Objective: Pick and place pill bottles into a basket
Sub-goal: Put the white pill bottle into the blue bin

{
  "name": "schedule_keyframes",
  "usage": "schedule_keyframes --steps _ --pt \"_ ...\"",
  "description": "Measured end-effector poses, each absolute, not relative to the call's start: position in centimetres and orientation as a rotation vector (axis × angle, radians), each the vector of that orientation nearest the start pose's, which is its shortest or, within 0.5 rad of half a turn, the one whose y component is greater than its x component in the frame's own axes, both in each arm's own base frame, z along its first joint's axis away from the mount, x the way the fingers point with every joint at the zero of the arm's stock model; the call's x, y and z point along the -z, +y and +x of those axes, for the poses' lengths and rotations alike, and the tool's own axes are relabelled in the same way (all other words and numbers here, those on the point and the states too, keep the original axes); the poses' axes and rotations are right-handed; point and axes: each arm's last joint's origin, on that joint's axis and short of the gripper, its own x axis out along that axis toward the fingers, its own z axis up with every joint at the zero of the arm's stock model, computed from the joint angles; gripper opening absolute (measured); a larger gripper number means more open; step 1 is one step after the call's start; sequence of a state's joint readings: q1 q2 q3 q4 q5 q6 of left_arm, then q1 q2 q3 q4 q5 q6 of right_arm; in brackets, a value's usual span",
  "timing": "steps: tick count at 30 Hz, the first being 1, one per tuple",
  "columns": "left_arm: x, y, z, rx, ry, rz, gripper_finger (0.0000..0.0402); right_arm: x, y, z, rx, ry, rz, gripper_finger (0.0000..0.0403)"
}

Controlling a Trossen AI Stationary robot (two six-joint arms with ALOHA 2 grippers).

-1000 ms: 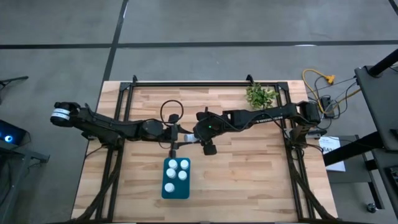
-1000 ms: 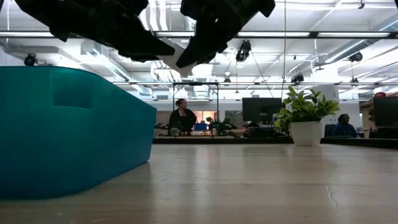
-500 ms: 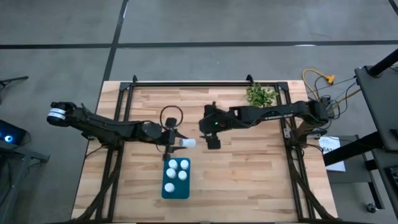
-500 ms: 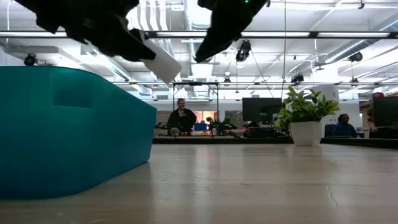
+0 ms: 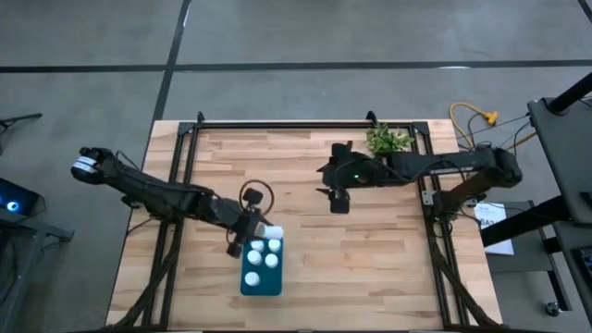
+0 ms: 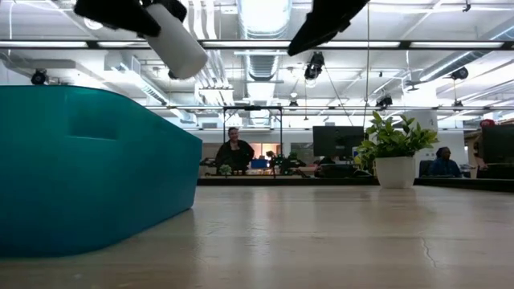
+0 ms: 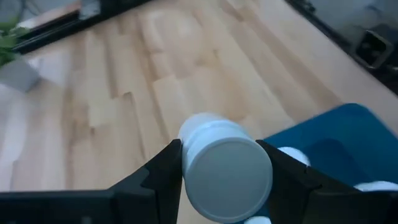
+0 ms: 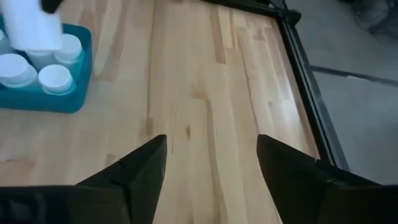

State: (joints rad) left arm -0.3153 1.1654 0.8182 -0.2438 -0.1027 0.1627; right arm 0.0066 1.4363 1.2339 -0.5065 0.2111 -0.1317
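My left gripper (image 5: 253,233) is shut on a white pill bottle (image 5: 269,230), in the air just above the far end of the teal basket (image 5: 262,285). The bottle also shows in the left wrist view (image 7: 224,165) and in the low view (image 6: 177,40). Several more white bottles (image 5: 264,252) stand upright in the basket. My right gripper (image 5: 339,200) is open and empty above the middle of the table, to the right of the basket; its fingers stand wide apart in the right wrist view (image 8: 211,168). My left gripper pinches the bottle's round side (image 7: 186,163) between its two fingers, one on each side. The fingers come slanting from the table's left and lie along the bottle. The bottle is lifted clear and tilted, its free end (image 6: 191,63) pointing right and down.
A small green plant in a white pot (image 5: 387,141) stands at the far right of the table. Dark frame rails (image 5: 185,148) run along the table's far, left and right edges. Bare wood (image 5: 370,268) lies to the right of the basket. People sit in the room behind.
The two grippers were close together around the bottle. My left gripper has gone toward the table's near edge and the basket, carrying the bottle, which has tipped its free end down. My right gripper has drawn away toward the table's right edge without the bottle.
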Motion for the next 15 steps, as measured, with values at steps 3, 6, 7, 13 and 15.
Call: schedule_keyframes --steps 3,6,7,13,15 --pt "-27.3 -8.4 23.9 0.29 0.59 0.297 0.0156 -31.4 -0.4 29.9 0.145 0.663 -0.212 0.0234" --pt "-27.9 -9.5 24.1 0.325 0.621 0.314 0.0156 -31.5 -0.2 28.7 0.082 0.523 -0.196 0.0228" --pt "-28.1 -9.8 24.2 0.335 0.621 0.317 0.0156 -31.5 -0.1 28.2 0.041 0.461 -0.191 0.0227" --pt "-28.2 -10.9 24.4 0.363 0.672 0.313 0.0156 -31.2 0.7 24.9 -0.2 0.106 -0.165 0.0223" --pt "-27.9 -11.0 24.5 0.358 0.696 0.302 0.0156 -30.7 0.7 23.8 -0.201 0.014 -0.163 0.0223"
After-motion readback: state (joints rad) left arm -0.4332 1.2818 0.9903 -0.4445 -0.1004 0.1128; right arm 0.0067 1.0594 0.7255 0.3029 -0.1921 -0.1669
